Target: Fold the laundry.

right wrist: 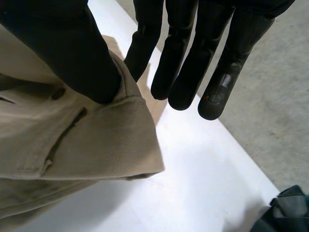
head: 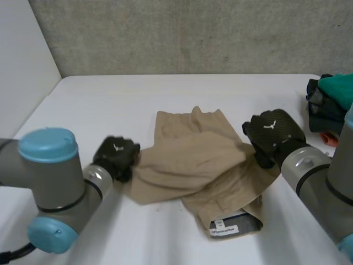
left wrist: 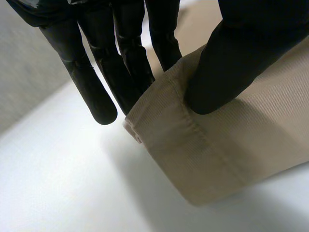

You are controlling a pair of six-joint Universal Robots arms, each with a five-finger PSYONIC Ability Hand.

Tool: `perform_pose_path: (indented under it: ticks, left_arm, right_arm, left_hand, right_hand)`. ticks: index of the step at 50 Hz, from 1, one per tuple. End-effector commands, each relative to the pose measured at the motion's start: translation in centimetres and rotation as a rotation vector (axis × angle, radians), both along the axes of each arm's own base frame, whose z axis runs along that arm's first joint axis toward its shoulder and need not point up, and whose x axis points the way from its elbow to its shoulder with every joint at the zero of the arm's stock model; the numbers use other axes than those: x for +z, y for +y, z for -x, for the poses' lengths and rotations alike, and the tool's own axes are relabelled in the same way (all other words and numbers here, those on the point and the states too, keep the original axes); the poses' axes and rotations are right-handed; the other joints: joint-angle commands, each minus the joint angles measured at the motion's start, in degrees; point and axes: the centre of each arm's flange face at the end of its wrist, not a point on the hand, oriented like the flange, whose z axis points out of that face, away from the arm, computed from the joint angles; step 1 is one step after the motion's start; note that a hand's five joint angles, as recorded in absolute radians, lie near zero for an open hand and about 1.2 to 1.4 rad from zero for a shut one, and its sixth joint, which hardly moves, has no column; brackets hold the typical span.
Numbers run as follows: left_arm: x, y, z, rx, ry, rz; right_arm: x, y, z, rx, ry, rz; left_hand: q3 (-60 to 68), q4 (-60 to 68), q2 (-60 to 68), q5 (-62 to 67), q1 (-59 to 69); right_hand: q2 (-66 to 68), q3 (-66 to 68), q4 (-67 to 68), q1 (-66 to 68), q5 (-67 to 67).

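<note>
White table (head: 94, 105) before a grey wall (head: 193, 33) carries tan trousers (head: 187, 163), partly folded, at its middle. Left hand (head: 116, 155) pinches the hemmed leg end at the cloth's left edge, thumb against straight fingers. Right hand (head: 273, 132) pinches the waistband corner at the cloth's right edge likewise. Clothes pile (head: 331, 99) lies beside the right hand, apart from the trousers.

**One garment, one heap, two hands**

One tan garment (head: 193, 160) lies on the one white desk (head: 110, 99). Two black hands pinch its edges between fingers (left wrist: 130, 67) and thumb: the left hand (head: 116, 157) and the right hand (head: 273, 135). One heap of dark and teal clothes (head: 331, 102) sits beside the right hand's fingers.
</note>
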Motion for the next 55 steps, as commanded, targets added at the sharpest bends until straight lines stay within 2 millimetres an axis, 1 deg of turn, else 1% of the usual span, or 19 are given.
perform_pose_path:
  ticks: [1,2,3,7,11,13,17,22,27,30,32,36,37,39,40,45,49,53,55]
  left_arm:
    - [8.5,0.9,-0.5,0.008,0.102,0.188]
    - [9.5,1.3,-0.7,0.006,0.108,0.203]
    - [11.4,1.9,-1.0,0.005,0.127,0.240]
    - [15.1,2.9,-1.7,0.009,0.165,0.304]
    - [16.1,2.5,-1.5,0.006,0.171,0.323]
    - [15.8,2.0,-1.2,0.008,0.166,0.317]
    - [12.7,-1.2,0.1,0.019,0.122,0.247]
    - [9.4,-6.2,2.4,0.014,0.079,0.236]
    - [8.8,-10.5,4.3,0.005,0.054,0.374]
    - [10.4,-12.9,5.5,0.008,0.081,0.546]
    - [11.7,-14.0,6.0,0.018,0.119,0.646]
    - [17.0,-15.5,6.8,0.038,0.245,0.924]
    - [19.7,-15.5,6.9,0.055,0.302,1.031]
    - [22.8,-15.2,6.8,0.072,0.366,1.146]
    - [23.9,-14.9,6.8,0.075,0.389,1.181]
    - [27.2,-13.2,6.5,0.075,0.460,1.239]
    - [27.5,-11.6,6.1,0.074,0.487,1.179]
    - [24.6,-9.9,5.1,0.057,0.454,1.047]
    - [22.5,-8.7,4.3,0.052,0.424,0.967]
  right_arm:
    - [3.6,-1.1,0.0,-0.004,0.002,0.090]
    - [5.2,-0.8,0.1,0.005,0.026,0.115]
    - [5.9,-0.6,0.2,0.011,0.043,0.125]
    - [8.4,0.3,0.5,0.053,0.150,0.158]
    - [8.7,-0.3,0.6,0.065,0.245,0.140]
    - [7.8,-1.5,0.5,0.059,0.264,0.117]
    - [5.3,-4.4,-0.5,0.053,0.280,0.058]
    - [1.1,-7.9,-2.1,0.038,0.242,-0.043]
    - [-1.0,-10.8,-3.3,-0.015,0.097,-0.090]
    - [-0.8,-12.8,-4.0,-0.047,-0.031,-0.038]
    - [0.1,-14.0,-4.2,-0.063,-0.098,0.032]
    - [4.3,-16.8,-4.3,-0.096,-0.269,0.298]
    - [7.0,-17.4,-4.3,-0.112,-0.333,0.433]
    - [9.9,-17.6,-4.1,-0.131,-0.392,0.557]
    - [12.7,-17.4,-3.9,-0.138,-0.447,0.663]
    - [17.9,-15.8,-3.9,-0.102,-0.520,0.803]
    - [19.2,-14.6,-4.0,-0.055,-0.521,0.820]
    - [18.0,-13.1,-3.8,-0.013,-0.476,0.746]
    - [16.0,-12.4,-3.7,0.007,-0.436,0.663]
  left_hand:
    - [12.3,11.6,11.8,14.2,15.1]
    - [12.3,11.6,11.8,14.2,15.1]
    - [12.3,11.6,11.8,14.2,15.1]
    - [12.3,11.6,11.8,14.2,15.1]
    - [12.3,11.6,11.8,14.2,15.1]
    - [12.3,11.6,11.8,14.2,15.1]
    - [12.3,11.6,11.8,14.2,15.1]
    - [12.3,11.6,11.8,14.2,15.1]
    - [12.3,11.6,11.8,14.2,15.1]
    - [12.3,11.6,11.8,14.2,15.1]
    - [12.3,11.6,11.8,14.2,15.1]
    - [12.3,11.6,11.8,14.2,15.1]
    - [12.3,11.6,11.8,14.2,15.1]
    - [12.3,11.6,11.8,14.2,15.1]
    - [12.3,11.6,11.8,14.2,15.1]
    - [12.3,11.6,11.8,14.2,15.1]
    - [12.3,11.6,11.8,14.2,15.1]
    - [12.3,11.6,11.8,14.2,15.1]
    - [12.3,11.6,11.8,14.2,15.1]
  right_hand:
    - [12.7,12.3,12.0,23.2,14.0]
    - [12.7,12.3,12.0,23.2,14.0]
    - [12.7,12.3,12.0,23.2,14.0]
    - [12.7,12.3,12.0,23.2,14.0]
    - [12.7,12.3,12.0,23.2,14.0]
    - [12.7,12.3,12.0,23.2,14.0]
    - [12.7,12.3,12.0,23.2,14.0]
    - [12.7,12.3,12.0,23.2,14.0]
    - [12.7,12.3,12.0,23.2,14.0]
    - [12.7,12.3,12.0,23.2,14.0]
    - [12.7,12.3,12.0,23.2,14.0]
    - [12.7,12.3,12.0,23.2,14.0]
    - [12.7,12.3,12.0,23.2,14.0]
    - [12.7,12.3,12.0,23.2,14.0]
    - [12.7,12.3,12.0,23.2,14.0]
    - [12.7,12.3,12.0,23.2,14.0]
    - [12.7,12.3,12.0,23.2,14.0]
    - [12.7,12.3,12.0,23.2,14.0]
    - [12.7,12.3,12.0,23.2,14.0]
